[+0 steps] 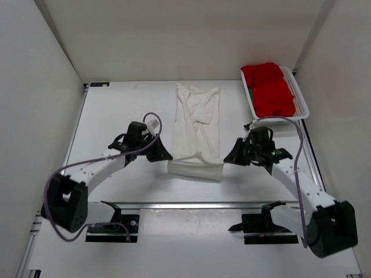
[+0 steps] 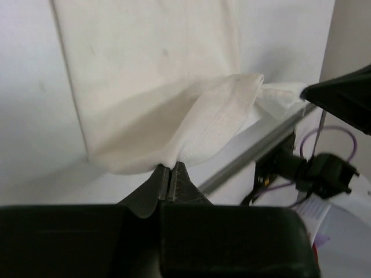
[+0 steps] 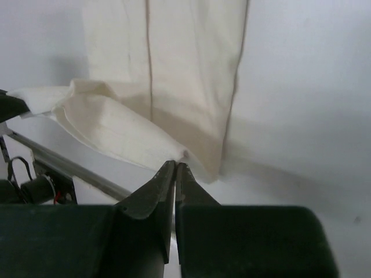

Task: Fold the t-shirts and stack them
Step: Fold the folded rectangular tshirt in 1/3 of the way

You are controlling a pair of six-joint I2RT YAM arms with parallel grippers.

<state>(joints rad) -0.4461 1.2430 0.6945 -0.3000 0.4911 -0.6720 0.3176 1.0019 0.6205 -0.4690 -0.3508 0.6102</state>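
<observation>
Between the two claws: the cream-white t-shirt (image 1: pixel 197 130) lies on the worktop (image 1: pixel 116 110) as a narrow strip, its near hem reaching from one claw to the other.
Long axis: it runs away from the arm bases toward the far wall, so the strip stretches straight ahead of both claws.
Left claw (image 1: pixel 164 154): clenched on the near left corner of the hem. Its wrist view shows cloth pinched between the tips and raised into a loose fold.
Right claw (image 1: pixel 230 156): clenched at the near right corner. Its wrist view shows the hem corner meeting the closed tips, with the edge lifted off the worktop.
Nearer arm: neither, since each sits at its own corner, about level with the other.
Coming move, as I judge: lay the near hem down flat at the near end, both claws then opening.
Overhead view only: the red t-shirt (image 1: pixel 271 87) and a sliver of the green t-shirt (image 1: pixel 248 92) lie in the white basket (image 1: pixel 298 95) at the far right, well apart.
Wrist views only: the pinch itself, which the claw bodies hide from above.
</observation>
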